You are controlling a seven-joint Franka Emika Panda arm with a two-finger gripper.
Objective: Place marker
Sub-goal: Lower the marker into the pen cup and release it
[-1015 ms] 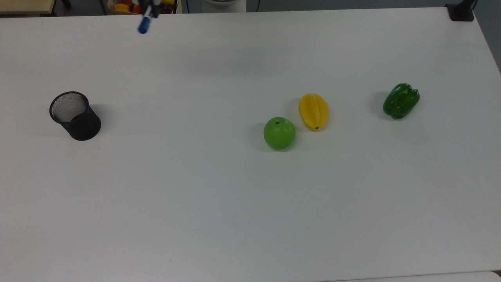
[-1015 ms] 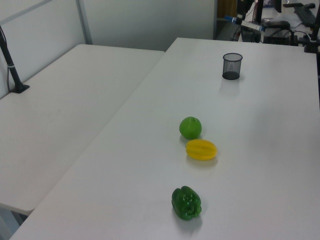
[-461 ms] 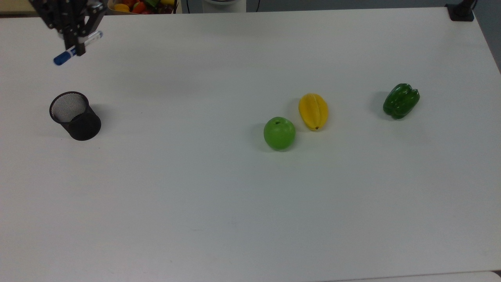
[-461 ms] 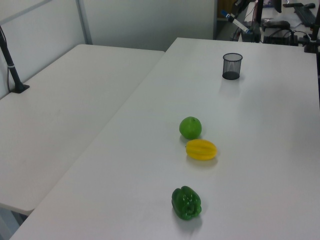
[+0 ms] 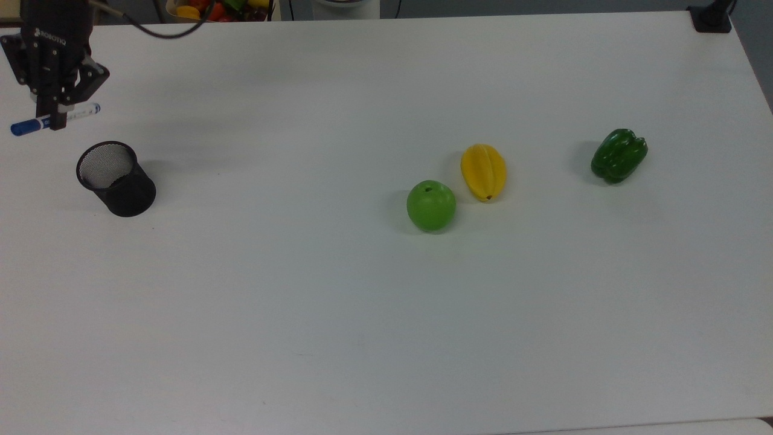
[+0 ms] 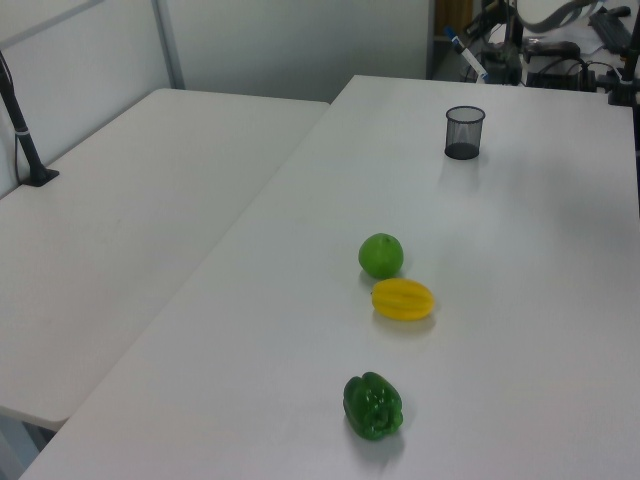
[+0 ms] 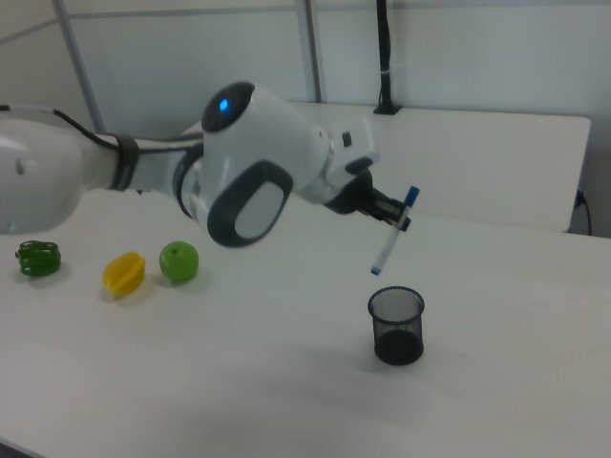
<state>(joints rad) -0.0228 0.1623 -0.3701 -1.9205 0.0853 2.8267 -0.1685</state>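
Spanning white table (image 5: 386, 314), neighbouring table (image 6: 120, 250)

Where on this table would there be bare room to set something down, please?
The wide stretch between the mesh cup and the apple is bare, as is the top view's whole lower half. It is crowded where the apple, starfruit and pepper sit.

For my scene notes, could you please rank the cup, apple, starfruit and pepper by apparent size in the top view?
1. Cup
2-4. Starfruit, pepper and apple look too alike to rank.
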